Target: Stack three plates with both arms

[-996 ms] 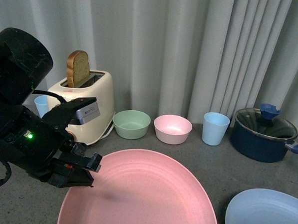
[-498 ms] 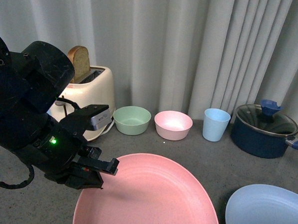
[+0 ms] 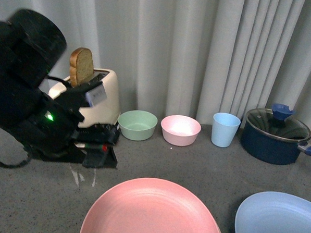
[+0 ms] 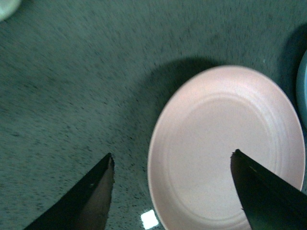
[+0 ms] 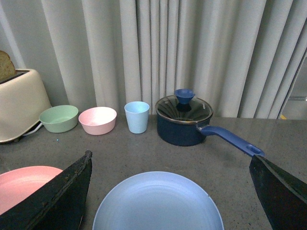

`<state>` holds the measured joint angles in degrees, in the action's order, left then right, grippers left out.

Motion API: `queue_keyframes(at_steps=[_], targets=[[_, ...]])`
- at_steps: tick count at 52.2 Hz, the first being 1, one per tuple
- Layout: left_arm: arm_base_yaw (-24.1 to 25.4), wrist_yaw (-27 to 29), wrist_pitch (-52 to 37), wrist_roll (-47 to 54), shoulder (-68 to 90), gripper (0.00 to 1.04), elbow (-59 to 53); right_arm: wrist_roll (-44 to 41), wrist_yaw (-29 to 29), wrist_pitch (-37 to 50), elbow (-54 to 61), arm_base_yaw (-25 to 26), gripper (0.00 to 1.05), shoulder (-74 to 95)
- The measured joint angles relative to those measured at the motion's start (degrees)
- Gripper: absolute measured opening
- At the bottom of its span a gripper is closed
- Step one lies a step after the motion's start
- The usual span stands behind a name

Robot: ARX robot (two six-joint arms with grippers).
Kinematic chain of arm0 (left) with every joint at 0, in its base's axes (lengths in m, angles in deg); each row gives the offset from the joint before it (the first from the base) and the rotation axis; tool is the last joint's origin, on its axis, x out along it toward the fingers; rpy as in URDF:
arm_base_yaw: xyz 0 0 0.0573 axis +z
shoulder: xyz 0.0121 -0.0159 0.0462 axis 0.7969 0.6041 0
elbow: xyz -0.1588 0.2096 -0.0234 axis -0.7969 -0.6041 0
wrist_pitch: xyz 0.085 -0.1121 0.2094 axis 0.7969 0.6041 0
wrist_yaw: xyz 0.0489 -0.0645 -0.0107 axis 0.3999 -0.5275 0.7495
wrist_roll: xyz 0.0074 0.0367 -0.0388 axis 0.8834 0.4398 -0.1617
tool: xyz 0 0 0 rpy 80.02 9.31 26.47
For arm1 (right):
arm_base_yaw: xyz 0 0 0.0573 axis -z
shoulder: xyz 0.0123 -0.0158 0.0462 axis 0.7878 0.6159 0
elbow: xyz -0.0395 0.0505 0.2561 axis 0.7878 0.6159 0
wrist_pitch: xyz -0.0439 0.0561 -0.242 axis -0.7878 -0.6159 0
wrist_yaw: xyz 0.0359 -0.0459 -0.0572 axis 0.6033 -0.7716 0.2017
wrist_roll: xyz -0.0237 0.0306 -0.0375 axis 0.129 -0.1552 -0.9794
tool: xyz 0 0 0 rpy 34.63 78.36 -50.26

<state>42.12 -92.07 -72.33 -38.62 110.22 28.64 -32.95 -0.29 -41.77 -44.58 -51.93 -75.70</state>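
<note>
The pink plate lies flat at the near middle of the table. My left gripper hovers open above the bare table, behind and left of that plate and apart from it. In the left wrist view the plate is seen from above, its rim below the gap of the open gripper. The light blue plate lies at the near right. The right wrist view shows it low between the wide-open fingers of my right gripper, with the pink plate beside it. The front view does not show the right arm.
Along the curtain stand a cream toaster with a slice of toast, a mint-green bowl, a pink bowl, a light blue cup and a dark blue lidded pot whose handle points right.
The pink plate, earlier at my left gripper's fingers, has shifted nearer and now lies flat on the table. The left gripper has risen and drawn back to the left, away from it.
</note>
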Motion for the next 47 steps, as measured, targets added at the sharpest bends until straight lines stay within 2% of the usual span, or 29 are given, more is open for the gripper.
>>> queue_keyframes(at_steps=[8,13,23,27,32,37,47], targets=[[5.6,2.7,-7.1,0.9,-8.9,1.00,-3.8,0.0,0.0,0.0,0.0,0.0,0.97,0.0],[8.5,6.5,-16.6,1.0,-16.1,0.97,-9.8,0.0,0.0,0.0,0.0,0.0,0.97,0.0],[8.9,8.1,-20.6,0.9,-18.7,0.96,-12.1,0.0,0.0,0.0,0.0,0.0,0.97,0.0],[8.0,16.7,-39.9,0.2,-18.5,0.82,-20.3,0.0,0.0,0.0,0.0,0.0,0.97,0.0],[8.0,18.0,-55.1,0.0,-20.7,0.66,-29.4,0.0,0.0,0.0,0.0,0.0,0.97,0.0],[9.8,16.4,-60.7,-0.3,-25.1,0.50,-35.1,0.0,0.0,0.0,0.0,0.0,0.97,0.0],[10.8,16.3,-62.8,-0.7,-31.2,0.18,-43.8,0.0,0.0,0.0,0.0,0.0,0.97,0.0]])
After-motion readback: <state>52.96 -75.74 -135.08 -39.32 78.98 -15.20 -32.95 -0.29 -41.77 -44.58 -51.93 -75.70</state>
